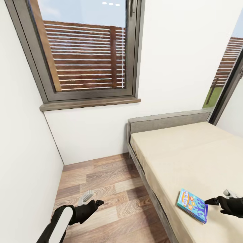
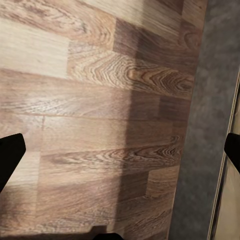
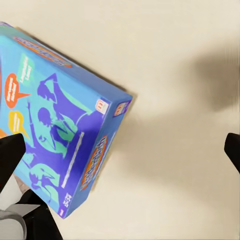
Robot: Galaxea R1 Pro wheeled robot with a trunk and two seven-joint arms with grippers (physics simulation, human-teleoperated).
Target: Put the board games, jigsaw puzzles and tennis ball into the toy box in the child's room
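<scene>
White walls (image 1: 175, 67) fill the frame, with a grey-framed window (image 1: 87, 50) at upper left. A beige bed (image 1: 189, 155) sits lower right beside the wood plank floor (image 1: 111, 195).

Grey-framed window (image 1: 87, 50), wood plank floor (image 1: 108, 192), beige bed (image 1: 192, 158)

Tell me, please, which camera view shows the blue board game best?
The right wrist view: the blue board game looms large there, its printed lid and side readable, lying on the bed. The head view shows it small near the bed's edge.
</scene>
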